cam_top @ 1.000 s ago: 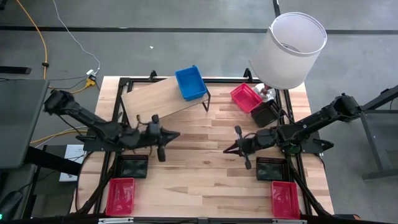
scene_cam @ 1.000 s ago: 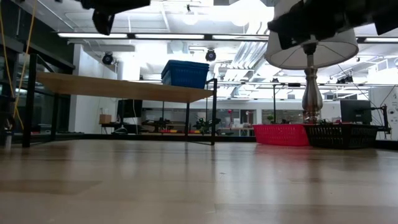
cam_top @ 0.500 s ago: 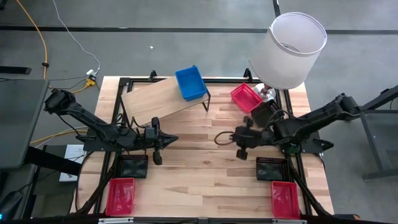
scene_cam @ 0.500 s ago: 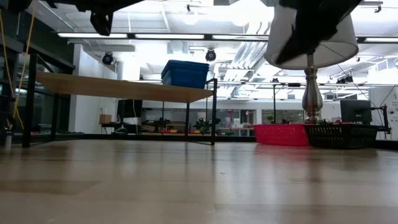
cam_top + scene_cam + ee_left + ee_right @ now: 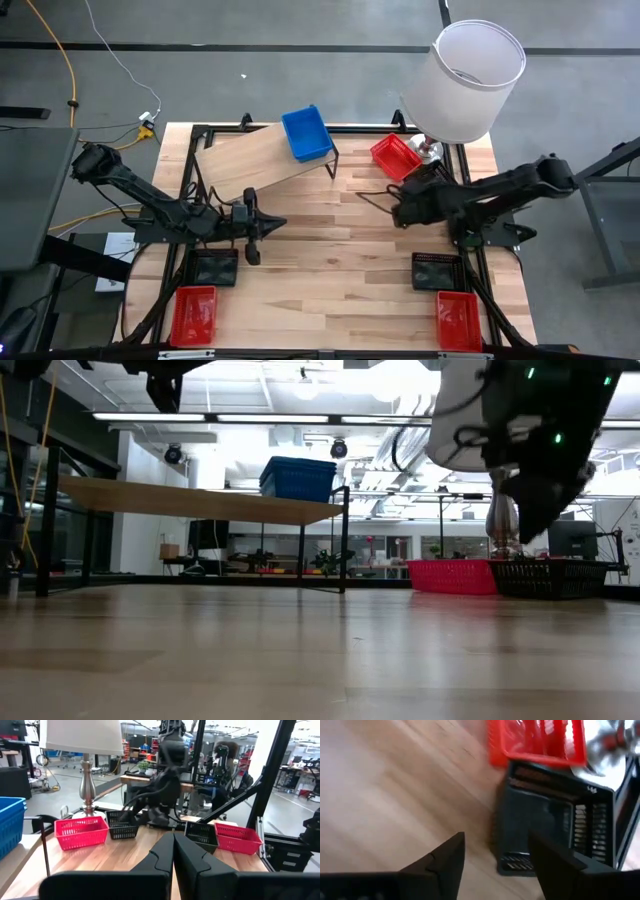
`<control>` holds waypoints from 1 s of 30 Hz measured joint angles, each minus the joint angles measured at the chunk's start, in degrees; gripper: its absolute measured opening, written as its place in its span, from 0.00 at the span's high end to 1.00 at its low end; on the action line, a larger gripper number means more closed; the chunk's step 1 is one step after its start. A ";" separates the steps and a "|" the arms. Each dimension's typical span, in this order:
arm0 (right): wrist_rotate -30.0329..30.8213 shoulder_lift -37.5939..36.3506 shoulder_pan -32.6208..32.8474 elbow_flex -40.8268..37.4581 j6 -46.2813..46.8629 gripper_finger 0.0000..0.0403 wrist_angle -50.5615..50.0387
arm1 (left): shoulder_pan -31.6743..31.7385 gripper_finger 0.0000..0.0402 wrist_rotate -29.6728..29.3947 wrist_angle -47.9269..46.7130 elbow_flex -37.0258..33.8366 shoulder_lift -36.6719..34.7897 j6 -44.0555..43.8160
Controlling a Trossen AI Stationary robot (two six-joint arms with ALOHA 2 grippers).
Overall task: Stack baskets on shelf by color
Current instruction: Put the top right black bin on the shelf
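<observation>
At the near edge of the desk [image 5: 330, 280] two red baskets sit at the corners, one on the left [image 5: 193, 315] and one on the right [image 5: 458, 320]. Just behind each is a black basket, one on the left [image 5: 215, 267] and one on the right [image 5: 437, 271].

Farther in, on the left side, the left end effector [image 5: 270, 224] hangs above the wood with its fingers closed together, tips touching and holding nothing, as the left wrist view shows [image 5: 173, 851]. It points toward the middle of the desk.

On the right side, the right end effector [image 5: 414, 198] reaches toward the far right corner. Its fingers are partly open with nothing between them; in the right wrist view [image 5: 495, 857] they sit above another black basket [image 5: 550, 827], which rests on the desk touching the near side of a red basket [image 5: 536, 742]. From above, that red basket [image 5: 395, 156] lies just beside the lamp base, under the white lampshade [image 5: 464, 80].

At the far side stands the shelf [image 5: 255, 160], a light plank on a black frame, set at an angle to the desk edge. A blue basket [image 5: 306, 133] sits on its right end; the low view shows it on top of the plank [image 5: 298, 478].
</observation>
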 joint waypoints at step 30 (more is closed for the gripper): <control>-8.68 -0.04 -16.79 -11.85 -13.10 0.65 22.49 | 0.02 1.00 4.01 0.02 0.00 0.02 -1.12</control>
